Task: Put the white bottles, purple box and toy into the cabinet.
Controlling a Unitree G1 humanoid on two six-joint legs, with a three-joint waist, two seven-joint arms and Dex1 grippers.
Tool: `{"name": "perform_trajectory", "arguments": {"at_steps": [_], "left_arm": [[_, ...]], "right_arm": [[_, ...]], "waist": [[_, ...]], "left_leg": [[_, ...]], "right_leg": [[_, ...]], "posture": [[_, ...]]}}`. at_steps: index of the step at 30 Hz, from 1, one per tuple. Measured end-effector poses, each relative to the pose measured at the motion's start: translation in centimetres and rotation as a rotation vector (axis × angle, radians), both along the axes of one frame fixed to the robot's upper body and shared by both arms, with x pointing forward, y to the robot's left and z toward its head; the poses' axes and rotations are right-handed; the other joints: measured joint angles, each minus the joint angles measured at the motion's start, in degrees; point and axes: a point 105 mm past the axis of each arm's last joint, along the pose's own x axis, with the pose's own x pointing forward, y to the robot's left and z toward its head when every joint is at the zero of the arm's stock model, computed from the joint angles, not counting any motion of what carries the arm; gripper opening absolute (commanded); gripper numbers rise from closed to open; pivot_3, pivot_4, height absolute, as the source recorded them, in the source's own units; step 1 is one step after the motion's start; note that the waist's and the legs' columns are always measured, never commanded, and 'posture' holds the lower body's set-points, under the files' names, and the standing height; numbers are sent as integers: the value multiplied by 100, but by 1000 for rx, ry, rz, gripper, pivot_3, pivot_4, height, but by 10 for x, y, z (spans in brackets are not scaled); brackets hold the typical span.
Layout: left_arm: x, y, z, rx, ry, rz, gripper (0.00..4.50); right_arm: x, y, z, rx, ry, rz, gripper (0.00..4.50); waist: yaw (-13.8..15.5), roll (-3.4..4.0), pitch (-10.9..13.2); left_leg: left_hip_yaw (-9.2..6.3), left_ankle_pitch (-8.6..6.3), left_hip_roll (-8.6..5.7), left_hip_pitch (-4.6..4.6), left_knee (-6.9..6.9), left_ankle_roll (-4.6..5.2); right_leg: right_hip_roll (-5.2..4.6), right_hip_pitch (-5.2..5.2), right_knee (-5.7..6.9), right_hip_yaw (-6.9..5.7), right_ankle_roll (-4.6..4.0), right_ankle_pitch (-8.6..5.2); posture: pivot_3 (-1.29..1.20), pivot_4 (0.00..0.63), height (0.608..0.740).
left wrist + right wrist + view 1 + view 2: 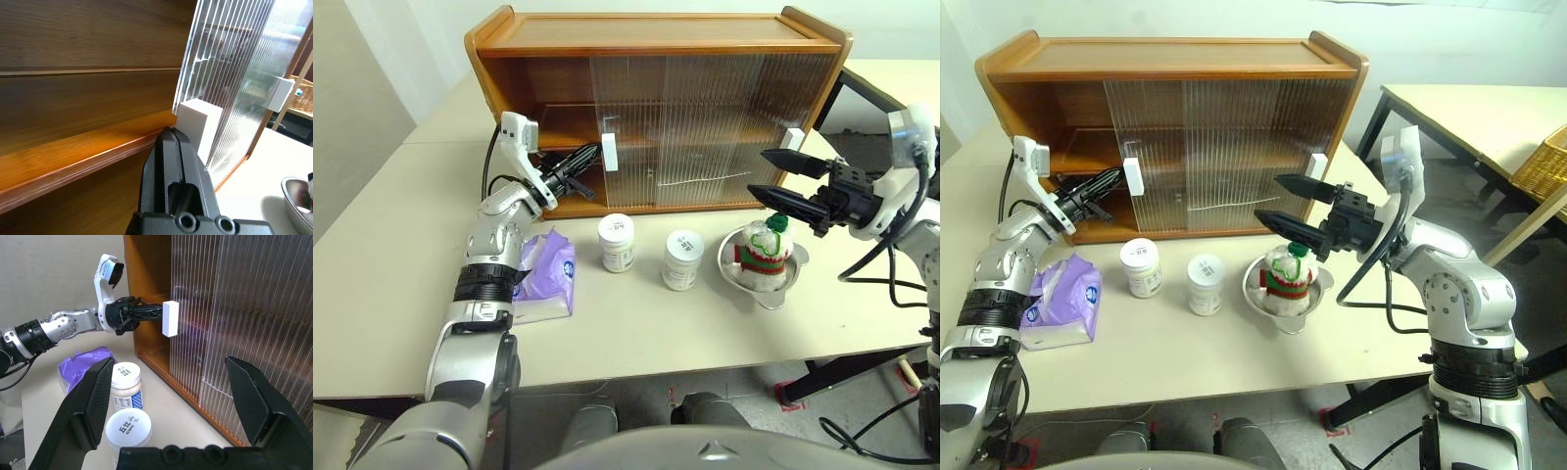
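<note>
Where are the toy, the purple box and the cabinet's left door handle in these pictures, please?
toy point(763, 251): left eye view, on its striped sweater.
purple box point(551, 266): left eye view, on its lilac top face.
left door handle point(170, 318): right wrist view, on the white block's front face.

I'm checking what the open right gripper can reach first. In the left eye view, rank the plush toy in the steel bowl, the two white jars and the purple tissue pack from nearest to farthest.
From the right gripper:
1. Plush toy in the steel bowl, just below it.
2. White jar beside the bowl.
3. White jar further left.
4. Purple tissue pack, far left by the left arm.
</note>
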Motion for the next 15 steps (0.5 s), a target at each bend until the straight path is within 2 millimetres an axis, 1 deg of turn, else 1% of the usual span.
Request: {"name": "perform_trajectory", "arguments": {"at_steps": [4, 8, 15], "left_arm": [[2, -4, 0, -4, 0, -9, 15], [4, -16, -1, -19, 0, -40, 15], [6, -35, -1, -3, -1, -98, 15]], "right_arm": [[0, -1, 0, -1, 2, -8, 4500], [0, -3, 0, 0, -1, -15, 4500], [-1, -6, 3, -1, -12, -26, 4500]], "waist": [[-5, 3, 2], [-9, 13, 8], [-25, 13, 8]], "left_leg": [[-2, -9, -6, -12, 21, 19], [-6, -31, -9, -39, 75, 53], [-5, -38, -29, -45, 86, 66]], "right_leg": [[-6, 0, -2, 5, 10, 2], [-8, -4, -3, 9, 24, 4], [-28, -1, -10, 16, 45, 8]], "posture": [[-179, 16, 740], [-188, 13, 740], [-195, 11, 740]]}}
